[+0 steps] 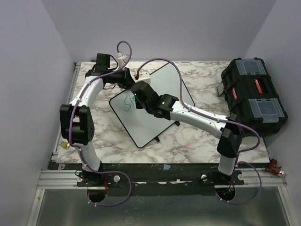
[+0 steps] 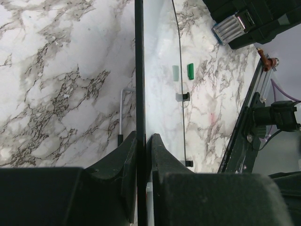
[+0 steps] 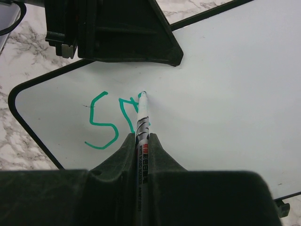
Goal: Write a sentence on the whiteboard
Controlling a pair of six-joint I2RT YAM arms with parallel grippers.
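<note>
Right gripper: jaws pinched on a marker, its barrel running out between them and its tip touching the whiteboard.

Left gripper: pressed together on the board's black edge, steadying it.

Step in hand, by my reading: the second letter of the sentence. It is best done with light, even tip pressure and short strokes working rightward. The left clamp should stay firm so the board cannot slide on the desk.

Writing: thin green strokes, an "S" and part of the next letter, near a rounded corner. The board sits askew, mid-desk.
</note>
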